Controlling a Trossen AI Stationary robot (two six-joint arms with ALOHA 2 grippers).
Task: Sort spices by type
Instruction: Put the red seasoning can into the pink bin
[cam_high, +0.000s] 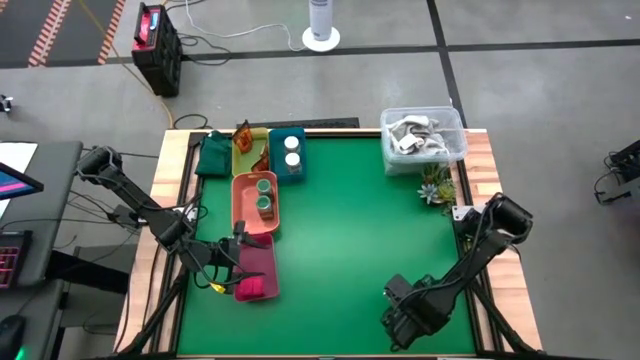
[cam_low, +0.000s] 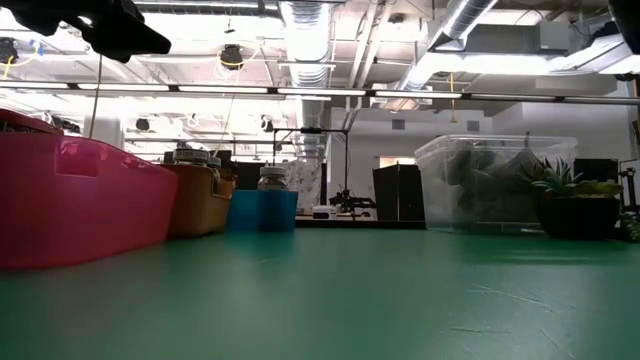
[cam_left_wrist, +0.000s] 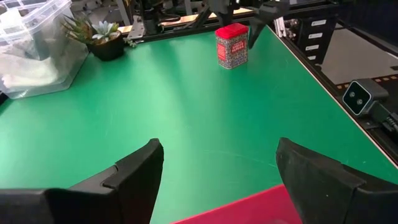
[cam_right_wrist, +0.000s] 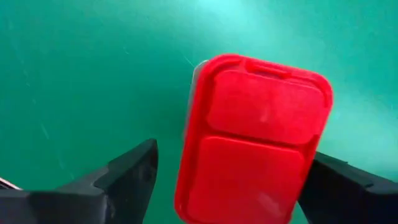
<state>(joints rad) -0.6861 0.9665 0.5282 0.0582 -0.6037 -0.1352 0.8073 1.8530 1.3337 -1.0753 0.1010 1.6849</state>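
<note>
The red-lidded tin (cam_left_wrist: 231, 46) stands upright on the green mat (cam_high: 350, 230), well apart from the pink tray (cam_high: 257, 272) and toward the mat's near right corner. The right gripper (cam_right_wrist: 227, 180) hangs directly over it, fingers (cam_right_wrist: 124, 174) spread and holding nothing, one on each side of the lid. In the right wrist view the lid's long axis runs along the gap between the fingers, so they would close across its shorter width; that looks like a fair line-up for a straight descent.

The left gripper (cam_left_wrist: 217, 180) hovers at the pink tray's edge, fingers also released and empty, facing across the mat toward the tin. The right arm is much the nearer to the tin.

A pink block (cam_high: 254, 290) lies in the pink tray. Beyond it, green-lidded jars (cam_high: 264, 194) sit in the orange tray (cam_high: 240, 205), and white jars (cam_high: 292, 150) in the blue one (cam_high: 275, 155).
</note>
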